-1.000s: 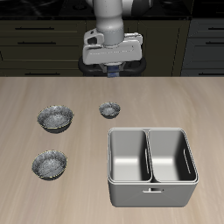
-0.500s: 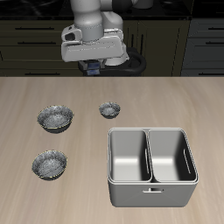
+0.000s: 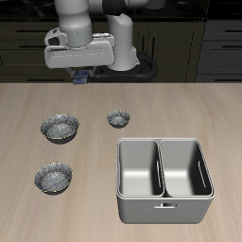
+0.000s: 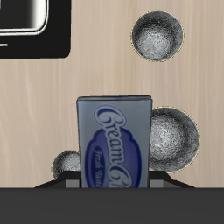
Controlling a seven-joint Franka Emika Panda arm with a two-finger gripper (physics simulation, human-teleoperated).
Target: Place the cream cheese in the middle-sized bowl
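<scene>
My gripper [image 3: 81, 77] is shut on the cream cheese [image 3: 81, 79], a small dark blue box, and holds it high over the table's back edge. In the wrist view the cream cheese [image 4: 114, 143] stands upright between the fingers of the gripper [image 4: 114, 180], label facing the camera. The middle-sized bowl [image 3: 53, 177], silvery and crinkled, stands near the table's front edge, well away from the gripper; it also shows in the wrist view [image 4: 157, 35]. It holds nothing.
A slightly larger silvery bowl [image 3: 59, 127] [image 4: 177, 137] stands farther back, closer to the gripper. A much smaller silvery bowl [image 3: 118, 118] [image 4: 66, 164] stands near the middle. A grey two-compartment metal bin [image 3: 162, 180] sits toward the front; its dark corner shows in the wrist view [image 4: 35, 31].
The gripper has moved sideways along the table's back, carrying the cream cheese, from above the small bowl toward the side where the two bigger bowls stand. The bowls and bin have not moved.
</scene>
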